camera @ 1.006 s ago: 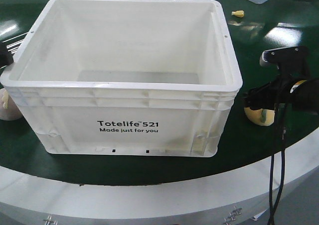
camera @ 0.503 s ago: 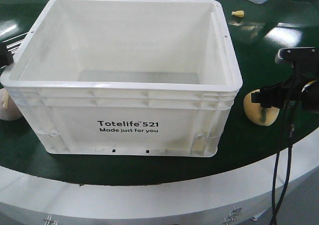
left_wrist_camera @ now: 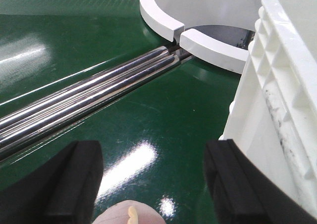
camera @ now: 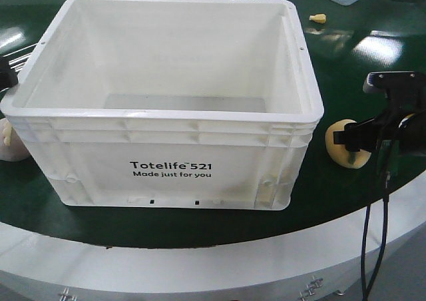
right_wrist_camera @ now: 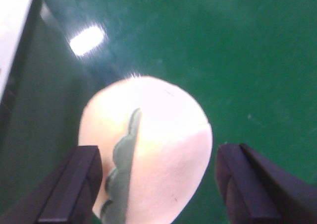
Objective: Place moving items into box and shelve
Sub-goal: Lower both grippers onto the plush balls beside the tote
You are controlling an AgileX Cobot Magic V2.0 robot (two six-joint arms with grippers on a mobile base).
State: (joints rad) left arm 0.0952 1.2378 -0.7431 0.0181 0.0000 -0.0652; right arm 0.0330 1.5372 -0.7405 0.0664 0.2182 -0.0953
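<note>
Left gripper [left_wrist_camera: 153, 182]: blocky matte-black fingers [left_wrist_camera: 79, 179]. Right gripper [right_wrist_camera: 156, 184]: same black, square-edged. Grey housing [camera: 375, 81] on right wrist, thin black cables [camera: 363, 248] dangling below.

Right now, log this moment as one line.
box: nothing visible inside, on green belt | left end effector: open over beige item | right end effector: open, straddling round pale item beside box

Overhead glare on green belt [left_wrist_camera: 133, 164]; rt wrist view blurred.
</note>
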